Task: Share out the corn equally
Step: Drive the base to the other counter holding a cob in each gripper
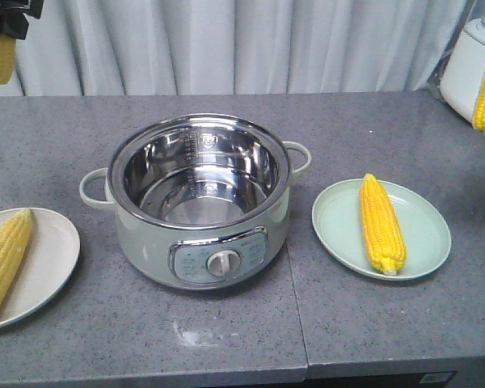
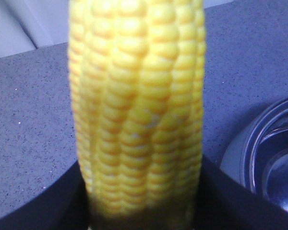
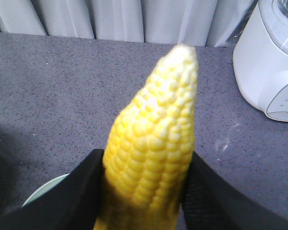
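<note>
Standing between plated corn (image 1: 381, 225): electric pot (image 1: 141, 242)

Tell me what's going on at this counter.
Corn is being shared out between two plates. The left tool grips the left cob and the right tool grips the right cob, both lifted off the counter. The cream-plate cob lies on the cream plate, and the green-plate cob lies on the green plate. The steel pot between them is empty.
</note>
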Controlling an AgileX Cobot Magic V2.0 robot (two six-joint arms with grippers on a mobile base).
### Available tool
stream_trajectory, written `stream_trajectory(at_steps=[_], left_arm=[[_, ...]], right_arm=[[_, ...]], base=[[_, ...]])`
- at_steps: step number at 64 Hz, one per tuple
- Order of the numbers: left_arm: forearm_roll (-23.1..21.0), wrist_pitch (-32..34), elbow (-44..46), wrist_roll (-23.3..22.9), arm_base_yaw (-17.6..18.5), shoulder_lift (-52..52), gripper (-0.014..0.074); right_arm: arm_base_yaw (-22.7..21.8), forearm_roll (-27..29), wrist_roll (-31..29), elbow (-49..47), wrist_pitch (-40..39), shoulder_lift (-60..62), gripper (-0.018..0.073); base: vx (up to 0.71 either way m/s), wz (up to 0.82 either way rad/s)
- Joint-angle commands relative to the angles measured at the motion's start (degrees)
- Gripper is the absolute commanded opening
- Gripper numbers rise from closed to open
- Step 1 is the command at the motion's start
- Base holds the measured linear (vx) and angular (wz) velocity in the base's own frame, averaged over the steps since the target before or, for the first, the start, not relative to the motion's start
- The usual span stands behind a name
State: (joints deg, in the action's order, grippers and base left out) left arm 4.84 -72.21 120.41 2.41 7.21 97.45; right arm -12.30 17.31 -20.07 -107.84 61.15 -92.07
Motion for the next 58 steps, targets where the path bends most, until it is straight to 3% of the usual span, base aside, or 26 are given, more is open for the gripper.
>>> stream_trajectory(at_steps=[1, 58], left_arm=[[0.08, 3.23, 1.25, -0.61, 0.01, -2.50, -0.0006], [0.08, 2.94, 1.30, -0.61, 0.01, -2.50, -0.0006]], right_arm=[[-0.26, 0.95, -0.09, -1.55, -3.52, 2.39, 0.0216], [-0.26, 0.95, -0.09, -1.55, -3.52, 2.39, 0.0216]], base=[[-0.01, -0.05], [-0.01, -0.28]])
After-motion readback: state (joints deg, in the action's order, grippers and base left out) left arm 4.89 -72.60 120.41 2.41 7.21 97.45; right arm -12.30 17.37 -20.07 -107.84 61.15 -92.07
